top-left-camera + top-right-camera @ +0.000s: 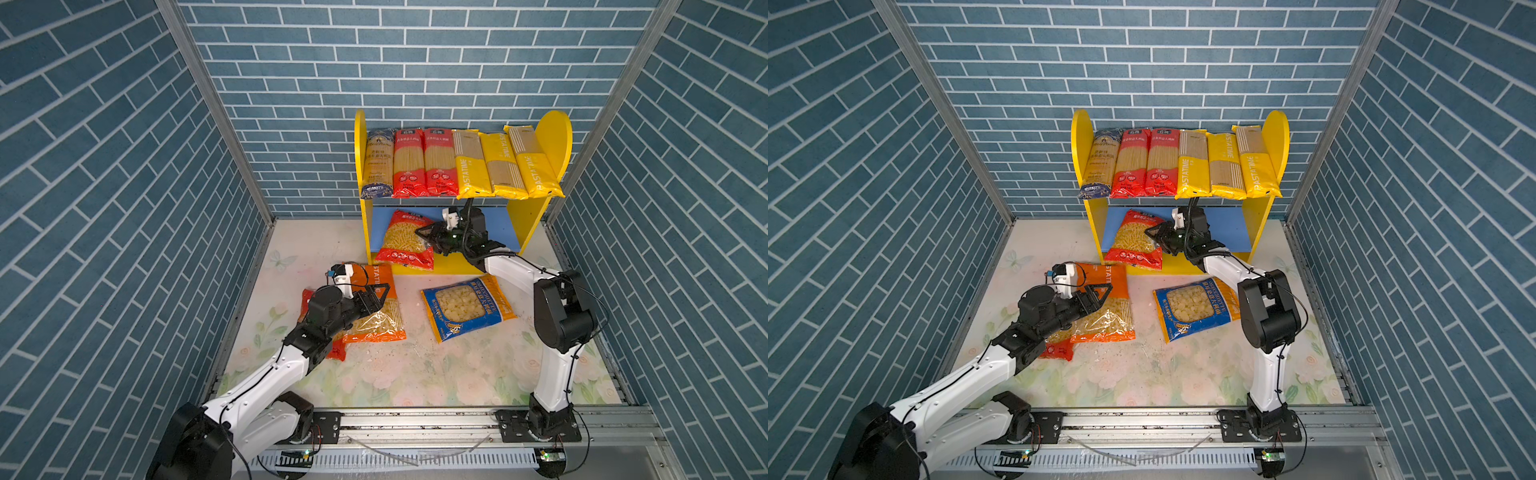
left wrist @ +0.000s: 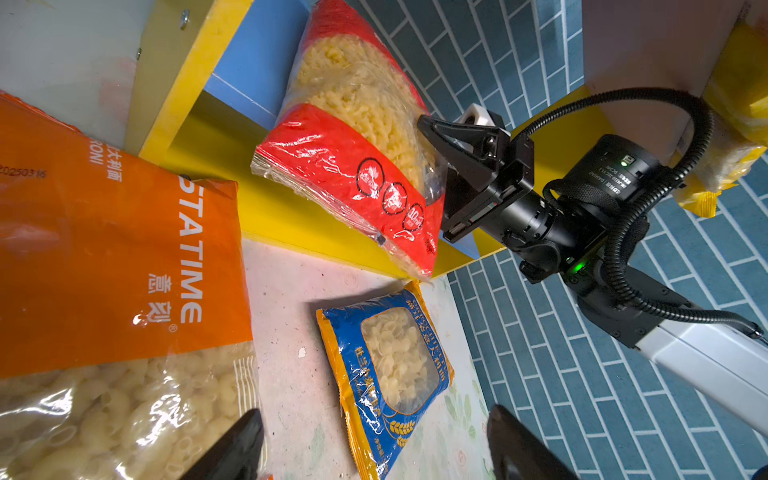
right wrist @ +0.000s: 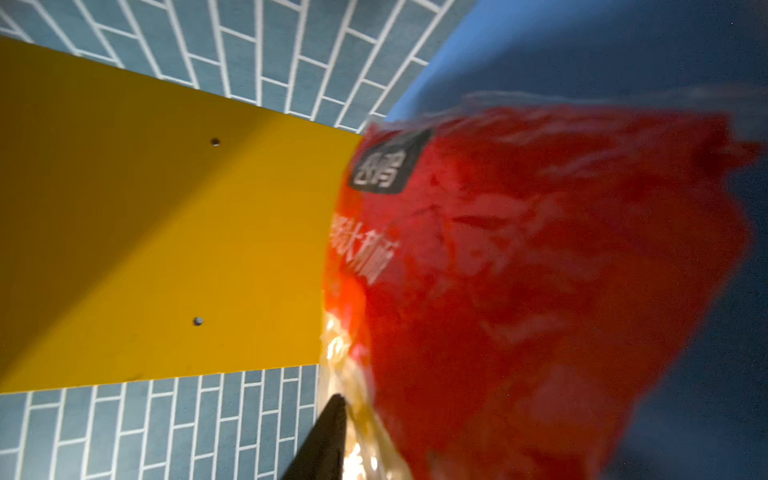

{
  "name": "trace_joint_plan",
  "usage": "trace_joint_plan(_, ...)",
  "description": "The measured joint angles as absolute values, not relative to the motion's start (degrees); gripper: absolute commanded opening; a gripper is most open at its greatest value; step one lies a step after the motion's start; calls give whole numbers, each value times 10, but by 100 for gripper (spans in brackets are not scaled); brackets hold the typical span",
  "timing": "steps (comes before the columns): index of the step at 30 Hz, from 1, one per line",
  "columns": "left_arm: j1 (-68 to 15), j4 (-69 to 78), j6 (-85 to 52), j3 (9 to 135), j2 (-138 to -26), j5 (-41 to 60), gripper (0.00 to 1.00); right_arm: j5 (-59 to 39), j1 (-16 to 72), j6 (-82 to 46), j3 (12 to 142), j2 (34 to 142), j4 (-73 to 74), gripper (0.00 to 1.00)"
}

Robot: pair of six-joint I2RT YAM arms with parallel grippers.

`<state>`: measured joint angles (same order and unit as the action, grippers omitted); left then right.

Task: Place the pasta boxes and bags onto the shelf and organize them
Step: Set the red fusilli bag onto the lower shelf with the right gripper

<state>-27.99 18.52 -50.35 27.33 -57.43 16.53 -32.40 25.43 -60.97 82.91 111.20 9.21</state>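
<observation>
Crinkly red plastic bag (image 1: 405,239) slumps on flat blue board (image 1: 505,224).

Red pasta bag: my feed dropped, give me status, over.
Left tool open above orange bag. Right tool parted at edge of red pasta bag. Bag leans on lower blue board, front end overhanging. Nothing seen blocking it.

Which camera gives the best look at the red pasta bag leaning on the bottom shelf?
The left wrist view: the red bag shows nearly whole there, large and sharp, label and spirals clear. Both top views show the bag small, one edge behind the right pincer. The right wrist view has only a blurred red close-up.
</observation>
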Motion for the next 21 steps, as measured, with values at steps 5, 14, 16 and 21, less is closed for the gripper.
trace_joint_plan(5, -280, 183, -497, 273, -578, 164, 85, -294, 248, -569, 807, 1054, 11, 50)
trace_joint_plan(14, -280, 203, -492, 291, -650, 171, 84, -286, 246, -560, 703, 988, 41, 64)
trace_joint_plan(16, -280, 205, -486, 303, -660, 170, 84, -286, 248, -556, 665, 969, 69, 66)
trace_joint_plan(21, -280, 228, -472, 347, -710, 175, 84, -286, 255, -567, 594, 934, 165, 68)
